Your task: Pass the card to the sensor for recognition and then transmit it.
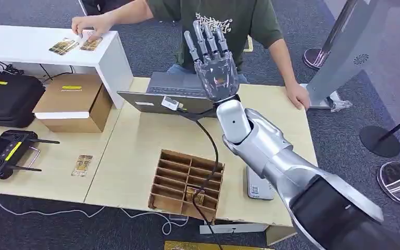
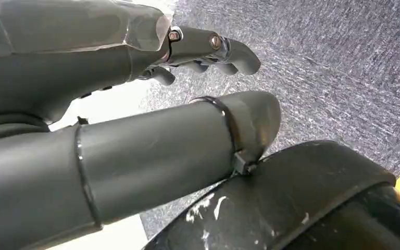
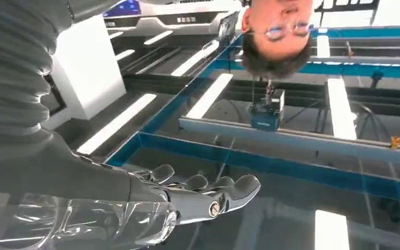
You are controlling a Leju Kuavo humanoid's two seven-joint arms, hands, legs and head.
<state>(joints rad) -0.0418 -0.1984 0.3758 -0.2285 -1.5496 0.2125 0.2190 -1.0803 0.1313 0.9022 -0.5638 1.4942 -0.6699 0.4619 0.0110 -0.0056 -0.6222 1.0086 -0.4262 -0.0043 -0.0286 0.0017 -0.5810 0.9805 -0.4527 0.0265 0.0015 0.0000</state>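
Observation:
My right hand (image 1: 216, 67) is raised above the laptop, fingers straight and spread towards the person, with nothing in it. In the right wrist view the same hand (image 3: 187, 200) is bare against the ceiling. My left hand (image 2: 198, 52) hangs over the carpet and holds nothing. One card (image 1: 82, 165) lies flat on the left table. Another card (image 1: 195, 196) stands in the cardboard divider tray (image 1: 174, 169). Two more cards (image 1: 64, 46) lie on the white shelf (image 1: 26, 44), where the person's hand (image 1: 91, 25) touches them. A white flat device (image 1: 259, 186) lies beside my forearm, partly hidden.
An open laptop (image 1: 172, 96) sits at the table's far edge with a black cable running to the tray. The person's other hand (image 1: 297, 96) rests on the table corner. A cardboard box (image 1: 73, 101), black case (image 1: 8, 99) and controller (image 1: 5, 152) stand left. Stanchion bases (image 1: 380, 140) stand right.

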